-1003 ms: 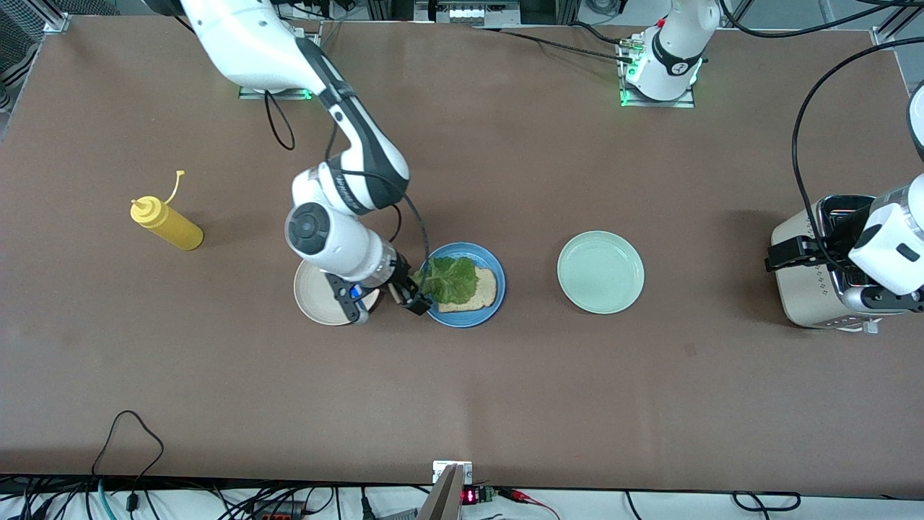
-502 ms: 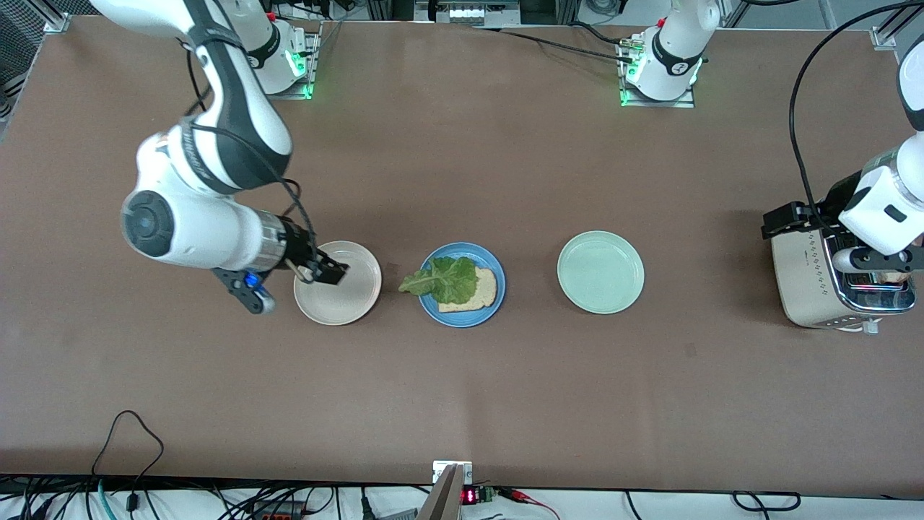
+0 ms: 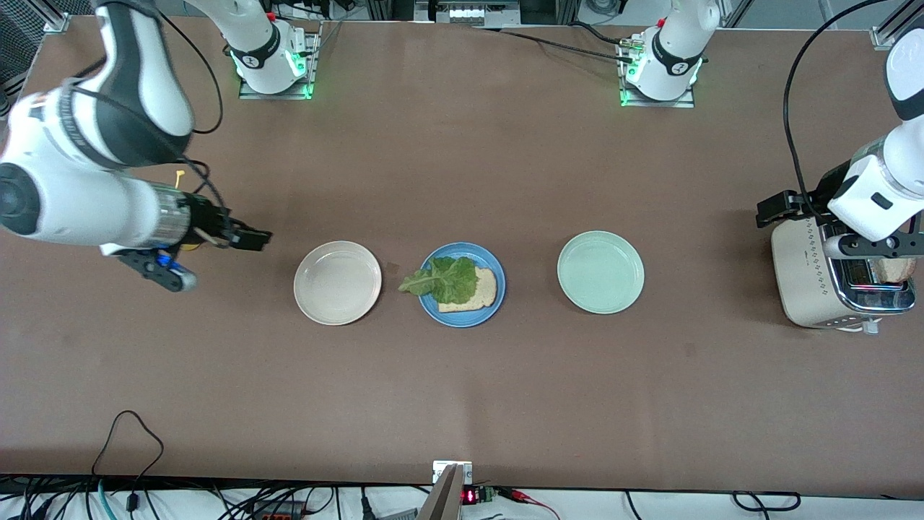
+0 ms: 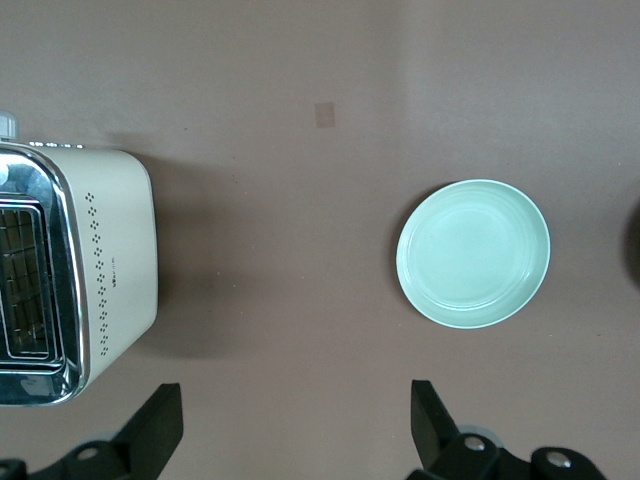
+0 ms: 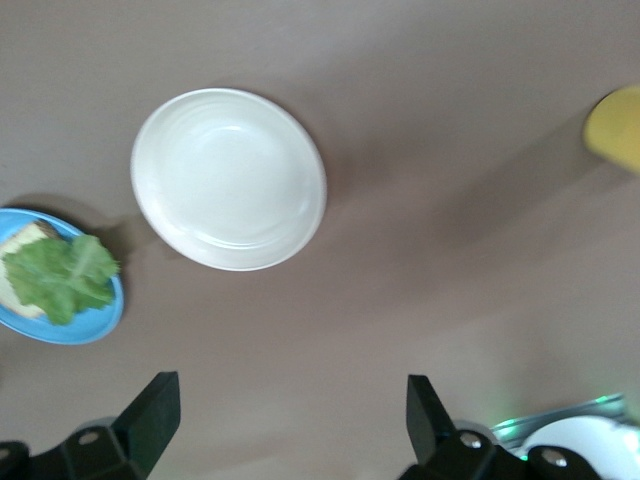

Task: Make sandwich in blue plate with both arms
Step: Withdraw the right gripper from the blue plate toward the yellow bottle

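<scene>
The blue plate (image 3: pixel 438 315) (image 5: pixel 92 328) lies mid-table and holds one toasted bread slice (image 3: pixel 484 293) with a green lettuce leaf (image 3: pixel 447 280) (image 5: pixel 60 275) on top; the leaf's stem hangs over the rim. A second light-brown slice (image 3: pixel 894 269) sticks up from the toaster (image 3: pixel 808 282) (image 4: pixel 110 250). My right gripper (image 3: pixel 249 238) (image 5: pixel 290 400) hangs open and empty over bare table toward the right arm's end, past the beige plate. My left gripper (image 3: pixel 776 208) (image 4: pixel 295 410) is open and empty over the table beside the toaster.
A beige plate (image 3: pixel 337 282) (image 5: pixel 228 178) lies beside the blue plate, and a pale green plate (image 3: pixel 600 272) (image 4: pixel 473 253) lies toward the toaster. A yellow squeeze bottle (image 5: pixel 615 130) stands at the right arm's end, mostly hidden by that arm in the front view.
My right arm has swung from the blue plate, over the beige plate, toward its own end of the table, leaving the lettuce on the bread. My left arm has shifted slightly at the toaster.
</scene>
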`<action>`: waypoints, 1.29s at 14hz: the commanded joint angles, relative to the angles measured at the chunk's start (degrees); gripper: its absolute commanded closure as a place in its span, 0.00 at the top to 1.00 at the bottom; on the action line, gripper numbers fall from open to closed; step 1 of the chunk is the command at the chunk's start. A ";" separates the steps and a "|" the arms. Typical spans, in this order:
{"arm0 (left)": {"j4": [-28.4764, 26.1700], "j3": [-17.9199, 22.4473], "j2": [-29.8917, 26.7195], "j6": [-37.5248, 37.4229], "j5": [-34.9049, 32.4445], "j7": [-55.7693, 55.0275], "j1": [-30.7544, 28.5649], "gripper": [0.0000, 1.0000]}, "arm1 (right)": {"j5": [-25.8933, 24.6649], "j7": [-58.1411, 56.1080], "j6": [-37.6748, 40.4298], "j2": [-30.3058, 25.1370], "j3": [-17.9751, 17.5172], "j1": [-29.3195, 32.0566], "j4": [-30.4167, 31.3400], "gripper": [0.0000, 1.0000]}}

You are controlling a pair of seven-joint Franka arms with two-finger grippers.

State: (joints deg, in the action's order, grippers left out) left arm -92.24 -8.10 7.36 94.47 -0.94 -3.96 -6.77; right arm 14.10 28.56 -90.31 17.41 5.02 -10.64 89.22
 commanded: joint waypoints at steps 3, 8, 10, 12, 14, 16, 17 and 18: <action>-4.97 0.28 -3.85 3.18 1.03 1.06 0.18 1.00 | -4.43 -17.72 -0.83 -8.70 -1.77 9.56 10.96 1.00; -2.51 0.45 -2.36 2.21 0.50 0.37 0.44 1.00 | -8.91 -32.40 -4.60 -15.12 -3.53 16.51 19.14 1.00; -1.80 0.37 -2.62 1.77 0.50 -0.34 0.44 1.00 | -9.62 -38.10 -5.13 -15.47 -3.53 18.36 19.68 1.00; -1.71 0.28 -3.06 1.60 0.50 -0.17 0.27 1.00 | -9.70 -42.95 -6.62 -16.09 -3.53 19.77 20.64 1.00; -1.63 0.10 -3.15 1.51 0.50 -0.25 0.35 1.00 | -10.75 -47.61 -9.34 -17.84 -3.44 20.74 23.62 1.00; -1.54 0.10 -3.15 1.51 0.50 -0.25 0.27 1.00 | -11.37 -53.83 -13.20 -18.46 -3.53 23.10 26.52 1.00; -1.54 0.01 -3.15 1.25 0.50 -0.25 0.35 1.00 | -11.37 -59.87 -15.66 -18.38 -3.36 24.16 27.67 1.00; -1.37 0.19 -3.15 0.90 0.50 -0.25 0.27 1.00 | -11.37 -64.72 -17.25 -17.94 -3.09 25.21 28.03 1.00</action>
State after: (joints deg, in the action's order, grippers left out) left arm -93.94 -8.21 4.97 96.47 -0.94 -4.04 -6.73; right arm 3.37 -27.84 -103.98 1.21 2.86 11.49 113.89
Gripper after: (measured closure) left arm 0.000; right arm 0.000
